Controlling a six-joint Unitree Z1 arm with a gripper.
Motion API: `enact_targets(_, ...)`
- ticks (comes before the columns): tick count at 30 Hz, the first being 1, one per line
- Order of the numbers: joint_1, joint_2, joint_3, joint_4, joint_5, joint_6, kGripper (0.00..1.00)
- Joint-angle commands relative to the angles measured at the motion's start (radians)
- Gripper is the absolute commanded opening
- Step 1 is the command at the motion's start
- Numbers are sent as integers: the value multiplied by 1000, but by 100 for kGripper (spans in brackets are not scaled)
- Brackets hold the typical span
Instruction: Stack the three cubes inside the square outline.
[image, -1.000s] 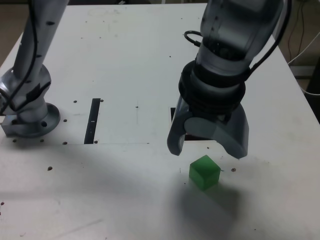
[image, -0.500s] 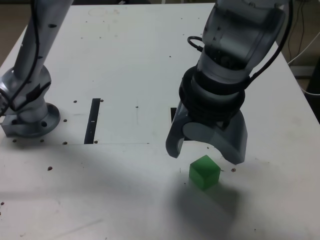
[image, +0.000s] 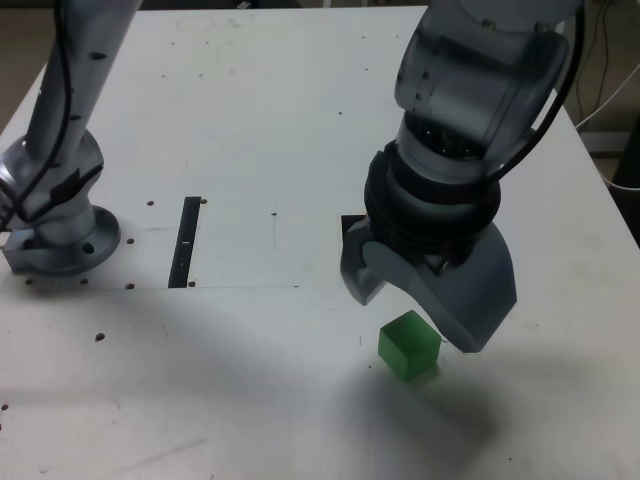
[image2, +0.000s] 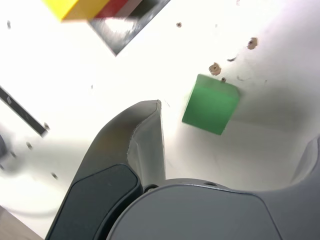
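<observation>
Arm (image: 470, 85): smooth grey tubular links with small dark round fasteners. Base (image: 68, 248): rounded, grey, with a circular flange. Cable (image: 550, 112): black, external. Wrist collar (image: 425, 205): wide, black. Gripper (image: 417, 322): grey, with broad, curved, tapering jaws; dark, round-cornered panel (image2: 102, 200) on one jaw.

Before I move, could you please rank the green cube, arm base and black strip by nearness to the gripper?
1. Green cube, below the exterior view's centre
2. Black strip, left of its centre
3. Arm base, at its far left
</observation>
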Motion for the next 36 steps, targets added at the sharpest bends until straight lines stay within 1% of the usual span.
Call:
enact_targets(1,-5,-1,0,-2,17,40,100)
enact_targets(7,-8,-6,28,-17,49,103,100)
enact_targets(20,-9,-4,47,-25,72,134,100)
enact_targets(30,-10,32,55,-36,74,142,99)
enact_targets(36,-10,60,81,-81,62,144,99)
